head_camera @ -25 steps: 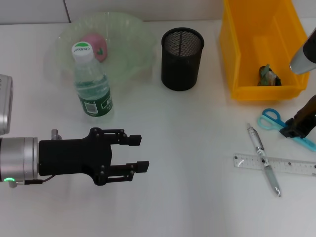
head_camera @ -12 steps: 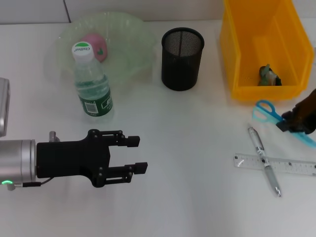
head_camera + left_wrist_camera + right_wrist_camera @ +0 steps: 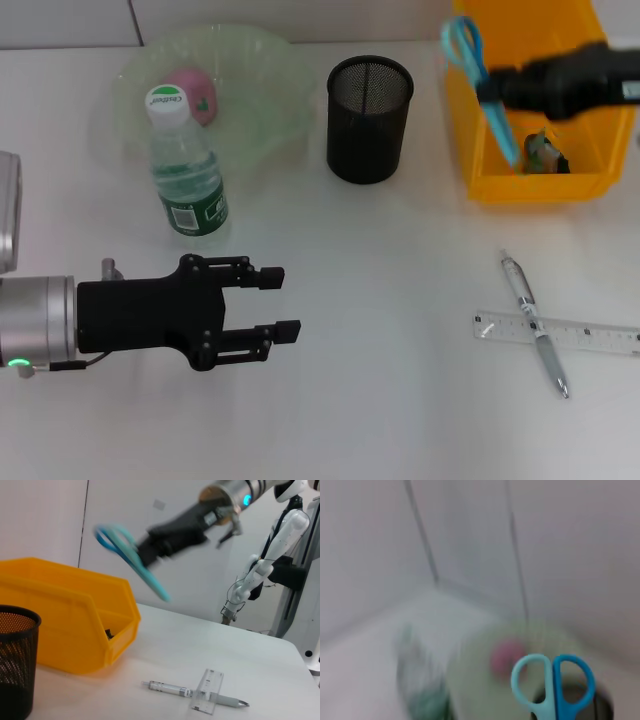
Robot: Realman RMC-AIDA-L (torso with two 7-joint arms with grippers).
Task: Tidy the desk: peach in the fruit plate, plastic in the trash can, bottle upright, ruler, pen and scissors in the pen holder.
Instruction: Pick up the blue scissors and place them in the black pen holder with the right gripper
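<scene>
Right hand (image 3: 500, 88), clenched on the scissors (image 3: 482, 85), has lifted them off the tabletop (image 3: 380, 300) to above the yellow bin (image 3: 540, 185); left hand (image 3: 275, 305) open, unmoved.

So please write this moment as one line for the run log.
right gripper: holds scissors in air above yellow bin | left gripper: open, idle over table | pen, ruler: on table

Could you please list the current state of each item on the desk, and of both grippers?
Scissors: held in the air over the yellow bin.
Peach: in the fruit plate.
Bottle: upright, capped.
Pen holder: upright, empty.
Pen: lying across the ruler.
Right gripper: shut on scissors.
Left gripper: jaws open, empty.
</scene>
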